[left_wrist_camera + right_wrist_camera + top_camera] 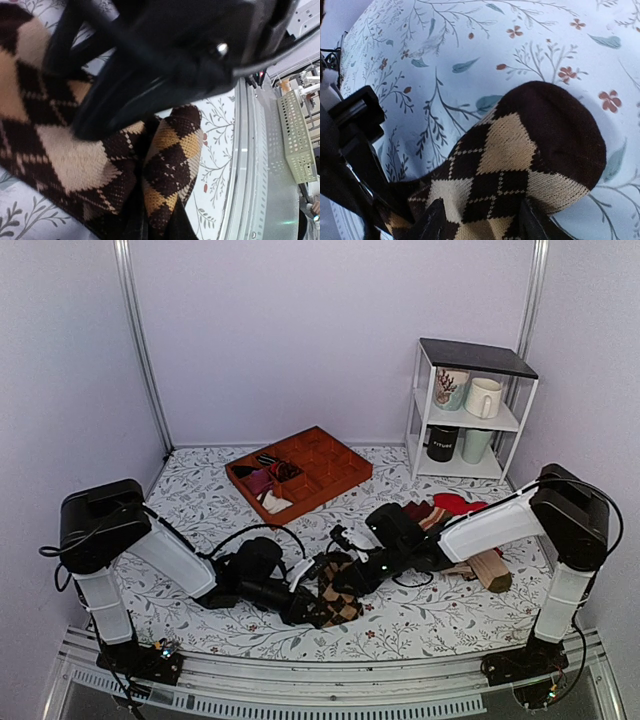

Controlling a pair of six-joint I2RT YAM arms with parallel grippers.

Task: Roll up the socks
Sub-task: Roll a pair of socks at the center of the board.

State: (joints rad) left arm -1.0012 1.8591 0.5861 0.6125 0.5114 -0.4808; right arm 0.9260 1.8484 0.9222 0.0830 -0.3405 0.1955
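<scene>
The socks [530, 150] lie on the table right under both claws, and the round toe end pokes out just past the tips of the right claw [482, 222]. That claw has let go: its two fingers stand apart, and the flat diamond cloth lies between them without being squeezed. The left claw [85, 125] is clenched. Its tips press on the socks and seem to pinch a bit of cloth, with a folded lump just beside them. I think the job has only begun, for much of the sock lies flat. To roll well, the left claw should hold its end firm. The right claw should take the toe end, both layers together, and turn it toward the left claw in small, tight turns. The tablecloth [470, 40] under the claws is white with little leaves and flowers. Far past the claws sit an orange tray [300, 472] and a white shelf [470, 410] with mugs, by pale purple walls.
</scene>
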